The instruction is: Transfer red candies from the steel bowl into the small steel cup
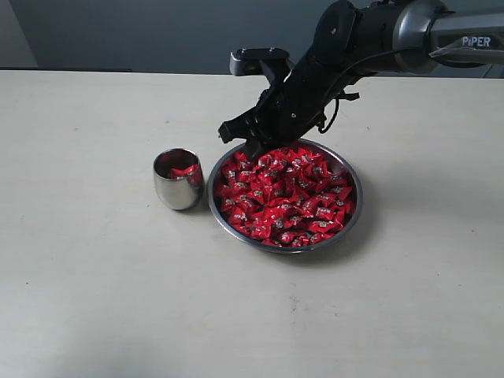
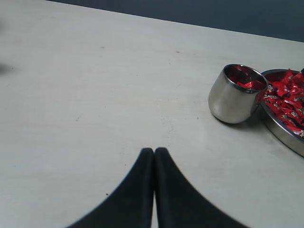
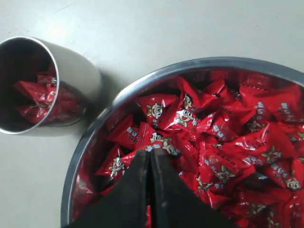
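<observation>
The steel bowl (image 1: 360, 197) sits mid-table, heaped with red candies (image 1: 287, 197). Left of it, almost touching, stands the small steel cup (image 1: 178, 191) with a few red candies (image 3: 38, 92) inside. My right gripper (image 1: 253, 150) hovers above the bowl's far left side. In the right wrist view its jaws (image 3: 150, 153) are shut, and the wrapper edge of one red candy (image 3: 164, 142) is pinched at their tips. My left gripper (image 2: 154, 151) is shut with nothing in it, well above bare table, with the cup (image 2: 232, 97) some way off. It is out of the exterior view.
The pale table (image 1: 94, 299) spreads wide around the bowl and cup. The right arm (image 1: 370, 39) comes in from the upper right, above the bowl's far rim. A dark wall runs behind the table's far edge.
</observation>
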